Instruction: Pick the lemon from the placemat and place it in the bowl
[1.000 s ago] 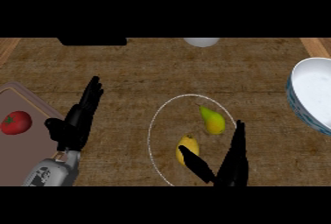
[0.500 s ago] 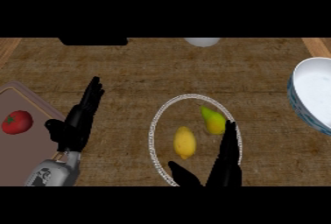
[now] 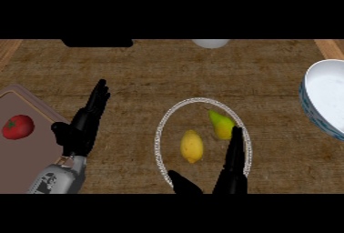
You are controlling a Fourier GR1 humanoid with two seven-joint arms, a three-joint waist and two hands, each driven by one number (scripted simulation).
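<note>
Since the earlier frames, the right hand (image 3: 228, 168) has drawn back toward the lower edge and spread: its thumb now lies below and left of the oval yellow lemon (image 3: 192, 146), its straight fingers reach up the lemon's right side, and the lemon sits uncovered between them. This hand is released and grasps nothing; the spread probably prepares a closing grasp around the fruit.

Relative to the lemon, placement is as follows. The lemon lies on the round transparent placemat with a pale beaded rim (image 3: 160, 136), left of centre. A green-yellow pear (image 3: 220, 124) stands just up and right of it, close beside the fingertips, so closing on the lemon risks nudging the pear. The left hand (image 3: 84, 124) rests well to the left, fingers straight, released. Farther left, a red tomato (image 3: 17, 126) sits on a brown cutting board (image 3: 33, 154). Well to the upper right stands the white bowl with a blue patterned outside (image 3: 324, 102), the lemon's destination.
</note>
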